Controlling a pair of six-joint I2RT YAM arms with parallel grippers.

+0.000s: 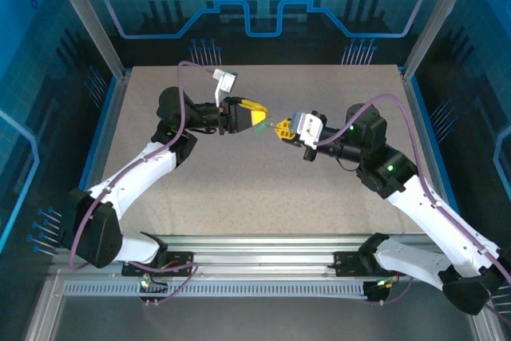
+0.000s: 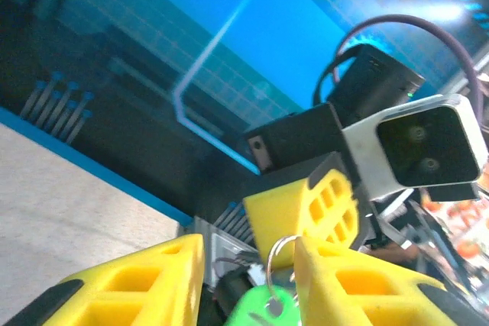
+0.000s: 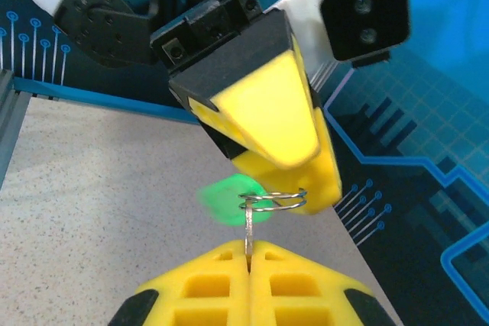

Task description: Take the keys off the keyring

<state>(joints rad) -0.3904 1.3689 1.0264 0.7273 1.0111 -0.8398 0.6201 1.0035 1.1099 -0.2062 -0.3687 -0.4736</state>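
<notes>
Key (image 3: 229,198) & keyring (image 3: 273,200) hung in the air over mid bench (image 1: 239,197), strung btw the two tools, clear of the surface.

From the top cam the pair's long axis ran approx left-right, dipping slightly twd the left. Green head was at the left tool (image 1: 259,117) end, ring twd the right tool (image 1: 281,128).

In the right wrist cam the ring showed edge-on, coils lying horizontal. A thin silvery stem of it dropped straight down into the seam btw that tool's fingers (image 3: 206,288). Green head sat just left of the ring, blurred, so blade direction couldn't be read.

In the left wrist cam the ring stood as an upright arc rising from the hole in the green head.

Right tool: fingers pressed together, clamped on the keyring's stem.

Left tool: fingers (image 2: 130,280) apart. Green head sat in the gap, close against the finger at the right of that view & clear of the other; no squeeze seen.

Count: 1 green key, 1 ring, 2 tools. Also 2 arms, left arm (image 1: 136,173) & right arm (image 1: 415,197). 2 white-housed cams: right wrist cam (image 2: 420,146), left wrist cam (image 3: 363,13).
</notes>
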